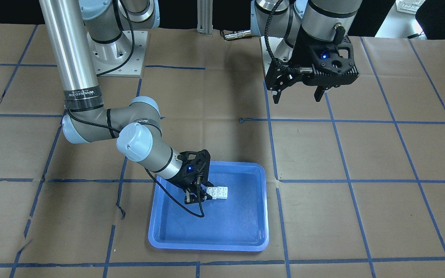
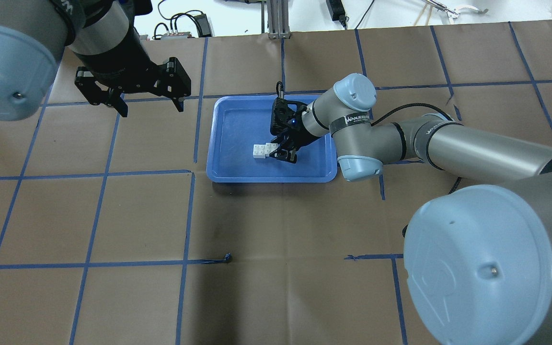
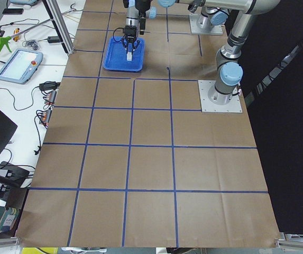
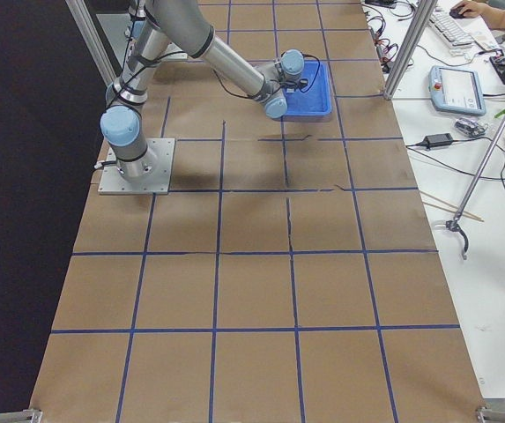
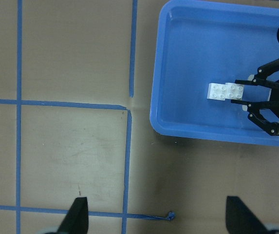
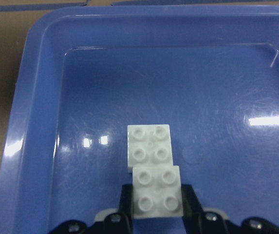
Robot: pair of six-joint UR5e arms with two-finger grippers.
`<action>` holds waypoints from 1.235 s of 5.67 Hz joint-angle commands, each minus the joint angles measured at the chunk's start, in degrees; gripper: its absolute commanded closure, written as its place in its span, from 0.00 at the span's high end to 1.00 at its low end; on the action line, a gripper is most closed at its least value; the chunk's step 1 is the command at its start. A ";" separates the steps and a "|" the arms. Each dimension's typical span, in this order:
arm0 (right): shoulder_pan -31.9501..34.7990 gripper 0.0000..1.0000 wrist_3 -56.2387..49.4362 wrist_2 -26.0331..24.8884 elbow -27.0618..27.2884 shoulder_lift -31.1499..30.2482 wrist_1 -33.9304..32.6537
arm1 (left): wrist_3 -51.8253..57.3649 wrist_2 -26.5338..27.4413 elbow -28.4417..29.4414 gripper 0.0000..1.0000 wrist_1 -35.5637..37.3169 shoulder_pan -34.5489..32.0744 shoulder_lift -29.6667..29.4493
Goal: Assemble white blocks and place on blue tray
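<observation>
The two white blocks (image 6: 150, 145) are joined in a staggered pair and lie on the floor of the blue tray (image 6: 37, 122). They also show in the front view (image 1: 218, 192), the overhead view (image 2: 261, 150) and the left wrist view (image 5: 225, 90). My right gripper (image 6: 156, 207) is low inside the tray (image 1: 207, 245), with its fingers against both sides of the nearer block. My left gripper (image 1: 298, 94) is open and empty, held high above bare table away from the tray (image 2: 218, 143).
The table is covered with brown paper marked by a grid of blue tape (image 2: 187, 215). The arm bases (image 1: 118, 58) stand at the robot's edge. Benches with tools and a teach pendant (image 3: 19, 63) lie beyond the table's far edge.
</observation>
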 commanded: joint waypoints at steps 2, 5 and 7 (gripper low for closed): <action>0.00 0.27 0.11 -0.01 0.10 -0.09 0.09 | 0.24 0.16 1.03 0.99 -0.13 0.76 0.04; 0.00 0.30 0.11 -0.01 0.10 0.08 0.18 | 0.24 0.42 1.20 0.99 -0.04 0.76 0.04; 0.00 0.30 1.85 0.08 0.10 0.08 0.09 | 0.24 0.51 1.20 0.99 -0.04 0.76 0.04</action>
